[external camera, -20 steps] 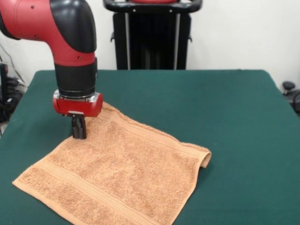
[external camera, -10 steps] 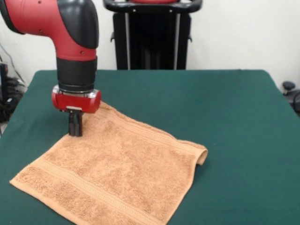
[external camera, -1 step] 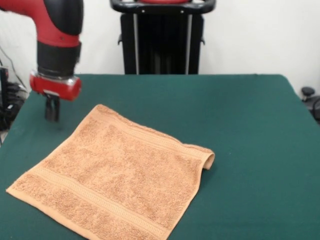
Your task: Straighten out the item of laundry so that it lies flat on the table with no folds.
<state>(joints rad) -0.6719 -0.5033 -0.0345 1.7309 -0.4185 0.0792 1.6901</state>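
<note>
Orange-tan towel [external camera, -1 step: 117, 180] lies diamond-wise on the counter [external camera, -1 step: 250, 130], its three-o'clock corner curled; the gripper [external camera, -1 step: 52, 112], fingers seemingly closed, hangs at ten o'clock.

From where I stand there is not a word, label, brand mark or number to be read anywhere, neither on the orange towel [external camera, -1 step: 117, 175], nor on the green desk [external camera, -1 step: 250, 125], nor on the red arm [external camera, -1 step: 55, 30].
</note>
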